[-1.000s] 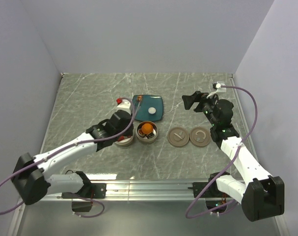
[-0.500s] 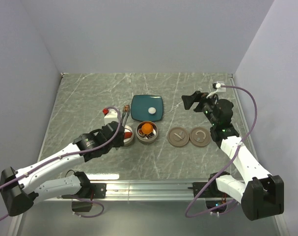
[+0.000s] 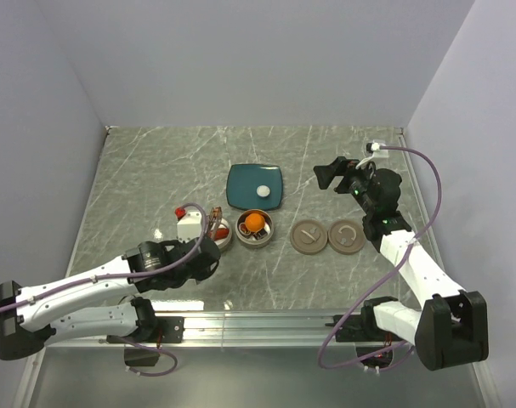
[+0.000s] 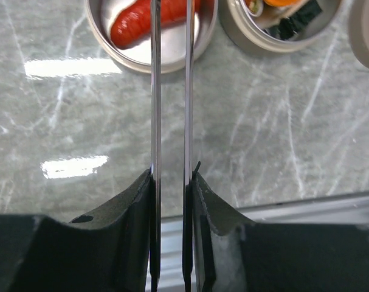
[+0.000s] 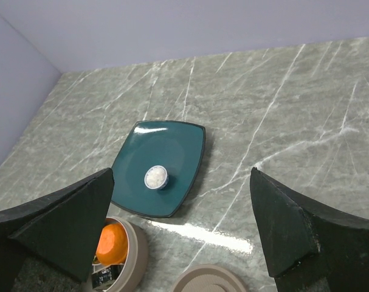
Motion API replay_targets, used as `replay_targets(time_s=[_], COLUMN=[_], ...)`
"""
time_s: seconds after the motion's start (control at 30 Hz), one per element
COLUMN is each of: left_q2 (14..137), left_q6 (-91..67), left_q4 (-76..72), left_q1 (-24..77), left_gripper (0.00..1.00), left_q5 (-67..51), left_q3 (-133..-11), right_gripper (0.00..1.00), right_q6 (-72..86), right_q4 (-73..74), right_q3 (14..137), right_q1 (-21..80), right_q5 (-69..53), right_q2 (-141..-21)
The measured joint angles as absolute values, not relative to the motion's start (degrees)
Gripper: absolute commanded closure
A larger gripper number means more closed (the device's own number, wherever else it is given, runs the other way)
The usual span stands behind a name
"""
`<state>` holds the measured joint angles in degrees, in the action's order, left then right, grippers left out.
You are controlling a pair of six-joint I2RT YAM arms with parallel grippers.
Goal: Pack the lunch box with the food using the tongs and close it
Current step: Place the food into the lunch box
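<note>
The left pincer (image 3: 210,244) is clenched on the tongs (image 3: 215,223), low over the near part of the grey-green marble worktop (image 3: 155,170). In the left wrist view its two dark fingers (image 4: 134,198) press from either side on the tongs (image 4: 154,109). The two slim metal arms run close together and nearly parallel, straight ahead and out past the top edge, so their tips cannot be seen there. These arms pass over the left tin (image 4: 111,52), which holds a red sausage (image 4: 132,24) lying on its shiny floor. Whether the tongs touch the sausage cannot be told. Just beside it to the right stands the right tin (image 3: 269,236), with an orange ball (image 3: 256,222) on top and a dark roll (image 3: 251,238) beside it. Both tins stand open. To their right a brown lid (image 3: 309,237) and a second lid (image 3: 348,236) lie flat on the worktop, side by side, each with its small handle up. Behind the tins sits a teal plate (image 3: 245,178), and one white roll (image 3: 262,190) rests near its middle. The right pincer (image 3: 332,174) is released, its jaws spread wide and holding nothing. It hangs in the air over the far right of the worktop, well apart from the tins. Its own camera looks down between the two black fingers (image 5: 62,219) at the plate (image 5: 178,143), the white roll (image 5: 155,177) and the orange ball (image 5: 111,243).
</note>
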<state>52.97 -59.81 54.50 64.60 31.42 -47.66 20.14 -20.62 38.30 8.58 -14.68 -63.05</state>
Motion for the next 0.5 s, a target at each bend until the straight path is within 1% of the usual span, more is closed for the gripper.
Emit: replay_targets(time_s=[0.23, 0.5], left_q2=[53.1, 53.1], left_q6=[-63.0, -65.5], left_q4=[56.6, 58.6], left_q1=[67.9, 68.8], left_gripper=[0.83, 0.74], left_q5=[31.4, 31.4], left_q3=[-49.2, -49.2], right_gripper=[0.01, 0.01], right_q6=[20.3, 20.6], right_q4=[-20.9, -21.0], right_q3=[38.3, 38.3], right_q1=[8.2, 8.0], right_q5=[-15.3, -15.9], right_q2=[-63.2, -63.2])
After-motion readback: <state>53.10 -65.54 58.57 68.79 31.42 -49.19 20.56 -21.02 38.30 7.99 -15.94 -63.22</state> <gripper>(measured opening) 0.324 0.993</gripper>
